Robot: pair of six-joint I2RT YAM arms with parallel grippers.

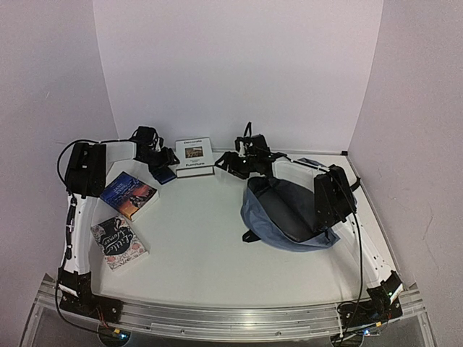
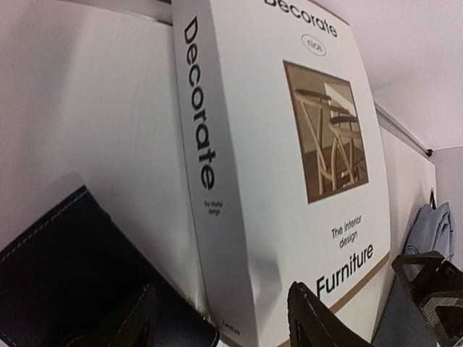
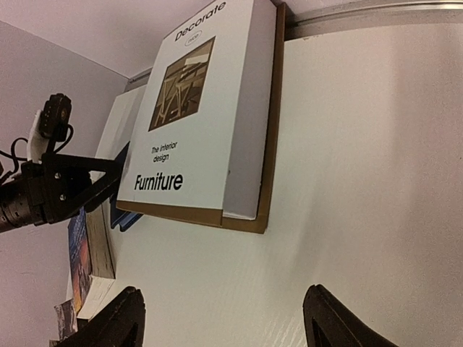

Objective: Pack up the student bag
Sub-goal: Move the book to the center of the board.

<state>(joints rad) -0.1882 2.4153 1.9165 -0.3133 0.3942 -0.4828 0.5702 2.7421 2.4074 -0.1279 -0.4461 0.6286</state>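
Note:
The slate-blue student bag [image 1: 278, 217] lies on the right half of the table, its dark top facing up, partly under my right arm. A white "Decorate Furniture" book [image 1: 194, 156] lies at the back centre. My left gripper [image 1: 166, 160] is at the book's left side. In the left wrist view its jaws [image 2: 224, 322] stand open, with the book's spine corner [image 2: 217, 217] between them and a dark navy book [image 2: 65, 267] under the left finger. My right gripper [image 1: 230, 163] hovers open to the right of the white book. Only bare table shows between its fingertips [image 3: 221, 322].
Two more books lie at the left, one with a blue and orange cover [image 1: 130, 195] and one with a floral cover [image 1: 118, 242]. White walls close in at the back and both sides. The left gripper [image 3: 65, 188] shows in the right wrist view, beyond the white book [image 3: 195, 116].

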